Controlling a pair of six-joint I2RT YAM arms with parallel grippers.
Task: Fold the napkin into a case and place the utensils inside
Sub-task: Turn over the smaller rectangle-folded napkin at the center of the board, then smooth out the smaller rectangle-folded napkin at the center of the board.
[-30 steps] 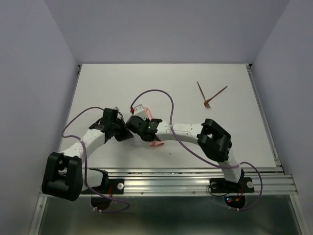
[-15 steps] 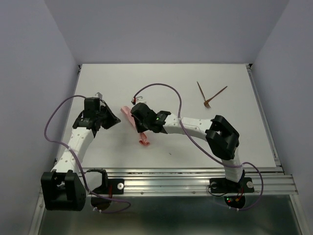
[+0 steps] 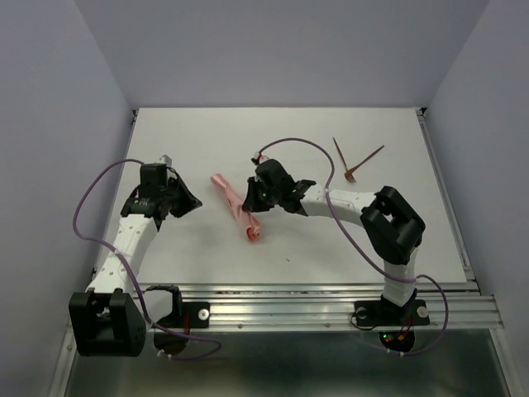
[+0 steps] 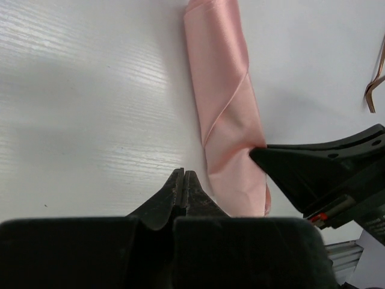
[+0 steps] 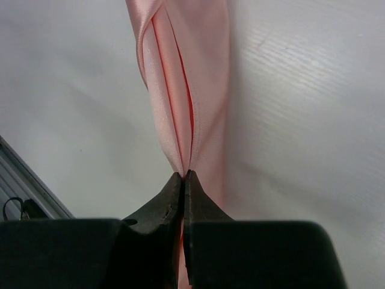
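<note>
As its fingers press together on a fold of the napkin [image 5: 186,90], the right gripper [image 5: 183,177] sits on the narrow pink roll, which lies slantwise mid-table [image 3: 215,132]. The left gripper [image 4: 183,180] is closed on nothing, just beside the cloth. The utensils [image 3: 350,171] lie crossed, well apart to the far right.

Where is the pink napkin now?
Overhead, the napkin lies near the middle of the table, between the left gripper and the right gripper, whose tips meet its edge.

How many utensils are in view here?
2. A plain stick lies far right on the table; the forked stick angles beside it, near ends converging. Both lie outside the napkin.
</note>
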